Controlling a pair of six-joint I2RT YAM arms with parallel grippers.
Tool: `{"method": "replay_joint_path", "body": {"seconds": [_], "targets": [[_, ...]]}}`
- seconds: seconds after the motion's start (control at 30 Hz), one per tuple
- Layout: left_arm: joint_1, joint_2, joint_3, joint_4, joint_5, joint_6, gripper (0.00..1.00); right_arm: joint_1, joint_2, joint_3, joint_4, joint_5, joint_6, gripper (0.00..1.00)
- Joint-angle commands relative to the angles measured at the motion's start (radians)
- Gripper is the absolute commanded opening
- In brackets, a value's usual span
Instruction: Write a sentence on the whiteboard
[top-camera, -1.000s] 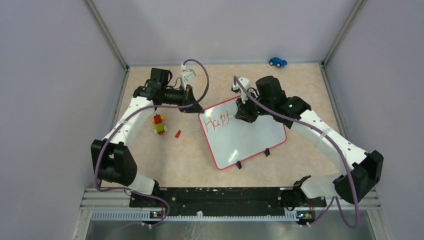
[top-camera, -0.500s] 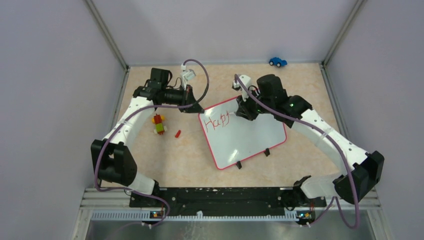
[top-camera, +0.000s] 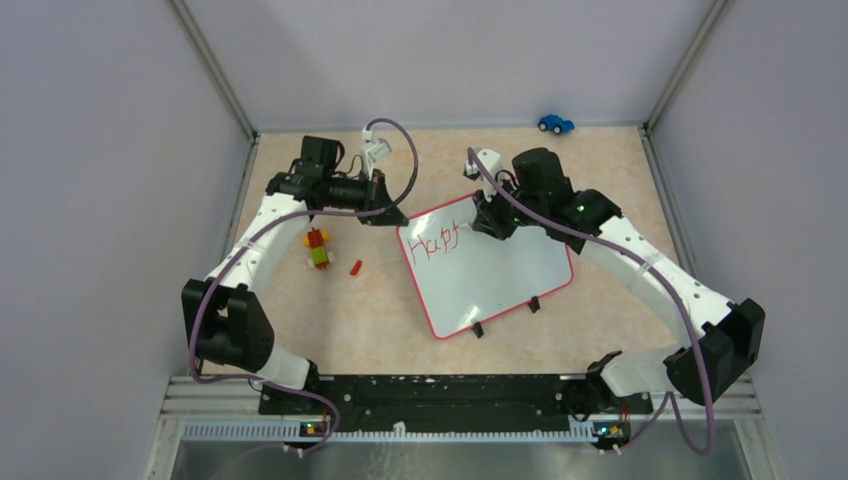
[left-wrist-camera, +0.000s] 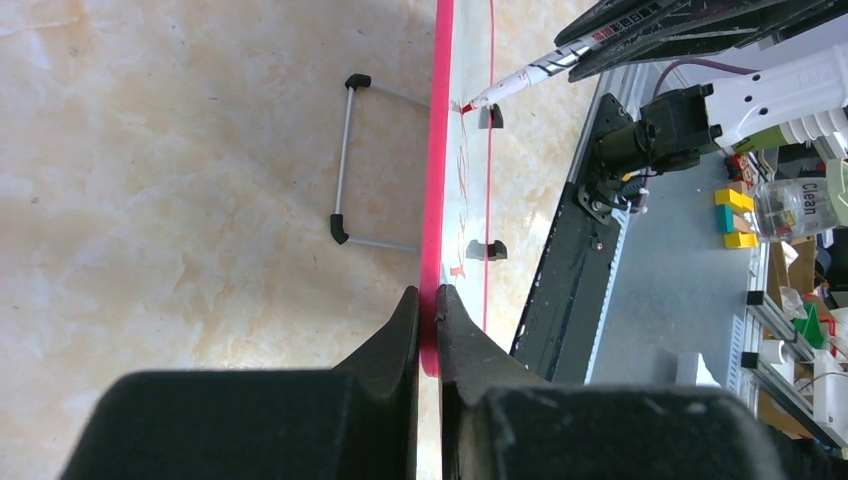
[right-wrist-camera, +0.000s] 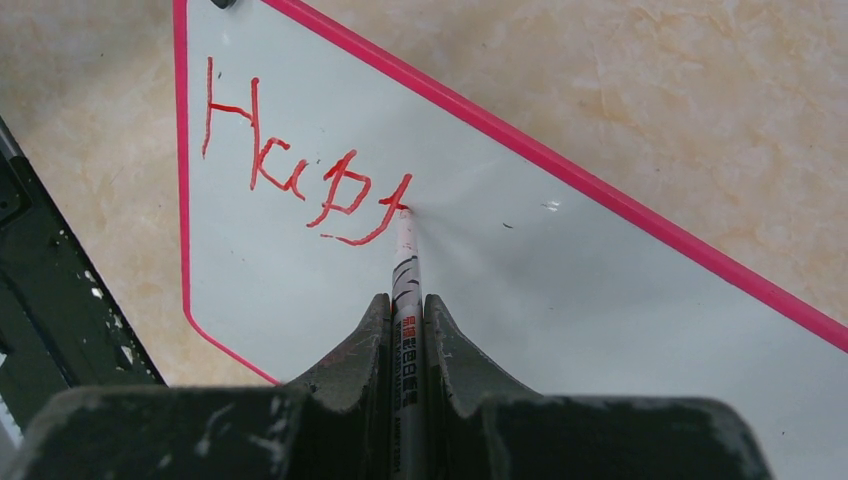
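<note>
Whiteboard (top-camera: 500, 280) mid-table, sentence (right-wrist-camera: 300, 182) begun at far-left corner. Pinched at pink frame by left gripper (left-wrist-camera: 428, 296). Marker (right-wrist-camera: 404, 250) clamped in right gripper (right-wrist-camera: 407, 302), tip on board. Block toy (top-camera: 318, 248), red piece (top-camera: 355, 267) left; blue car (top-camera: 555, 123) far.

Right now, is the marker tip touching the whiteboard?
Touching. The right wrist view shows the marker tip pressed onto the whiteboard at the end of the red lettering, with no gap between them.
</note>
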Motion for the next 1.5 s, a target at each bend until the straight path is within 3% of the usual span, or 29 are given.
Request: {"method": "replay_joint_path", "body": {"seconds": [0.0, 0.6, 1.13, 1.47], "targets": [[-0.037, 0.004, -0.014, -0.039, -0.008, 0.025, 0.0, -0.03, -0.014, 0.046, 0.027, 0.033, -0.018, 0.0], [-0.037, 0.01, -0.018, -0.037, -0.006, 0.027, 0.0, -0.033, -0.055, -0.063, 0.008, -0.02, -0.009, 0.0], [-0.037, 0.004, -0.02, -0.039, -0.011, 0.031, 0.0, 0.013, -0.033, -0.015, 0.011, -0.069, 0.008, 0.0], [-0.037, 0.004, -0.02, -0.039, -0.007, 0.041, 0.0, -0.061, -0.094, -0.014, -0.019, -0.179, -0.003, 0.0]]}}
